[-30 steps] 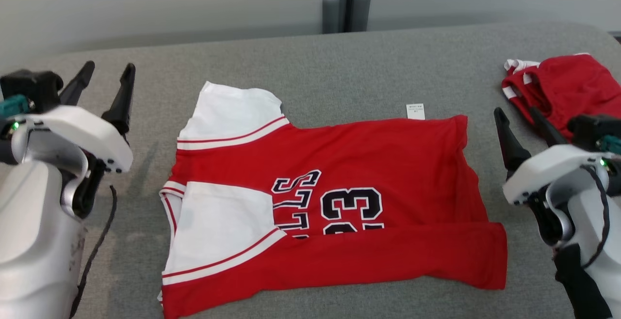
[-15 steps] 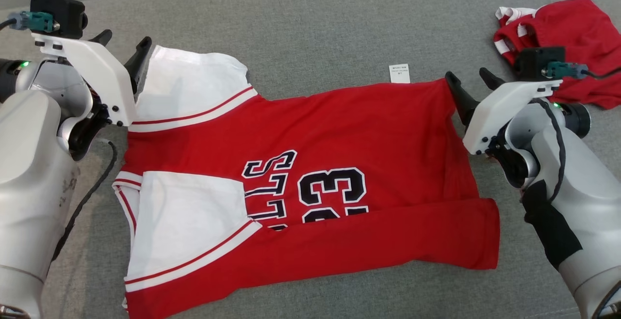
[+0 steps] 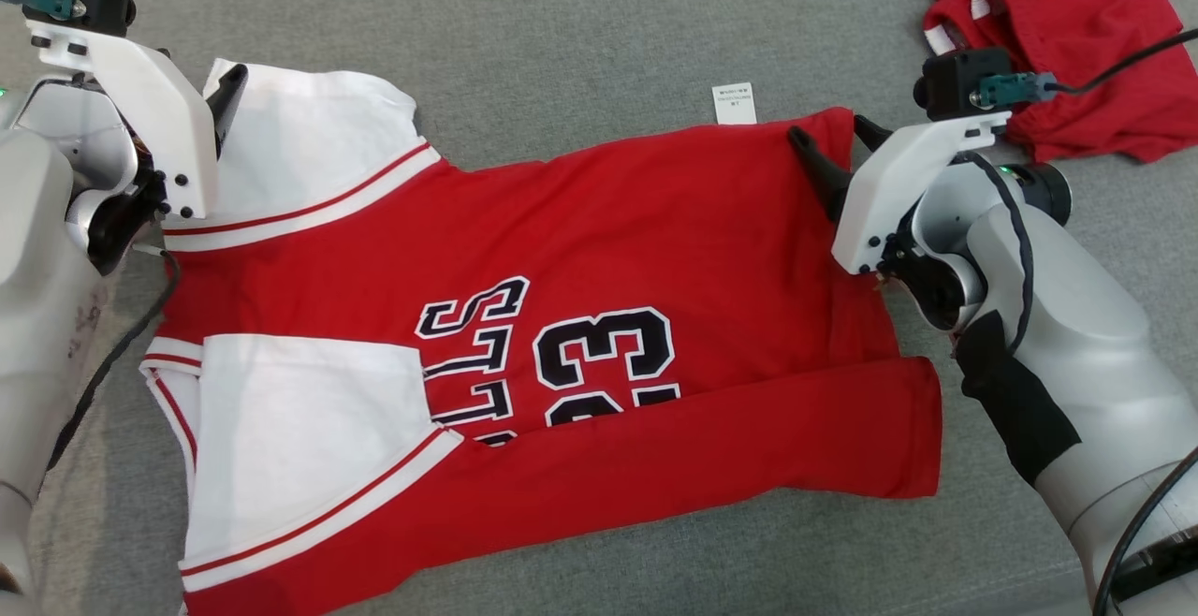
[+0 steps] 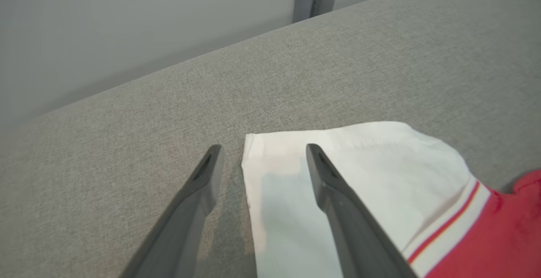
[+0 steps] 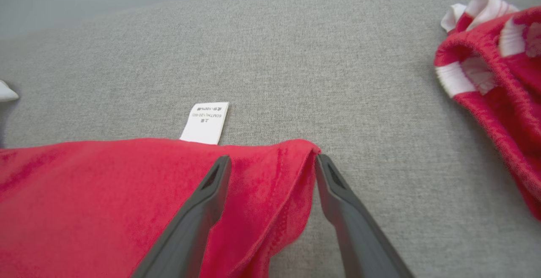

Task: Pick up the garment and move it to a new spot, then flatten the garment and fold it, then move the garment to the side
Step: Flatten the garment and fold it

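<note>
Head view, flat red-and-white jersey [image 3: 655, 223], woven grey cloth surface [image 3: 562, 26]

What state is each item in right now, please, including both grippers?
Jersey: spread flat, near side folded over the lettering.
Care label: lying flat, sticking out past the far edge.
Second red garment: crumpled, apart from the jersey.
Left gripper: open, straddling the white sleeve corner, holding nothing.
Right gripper: open, straddling the red hem corner, holding nothing.
</note>
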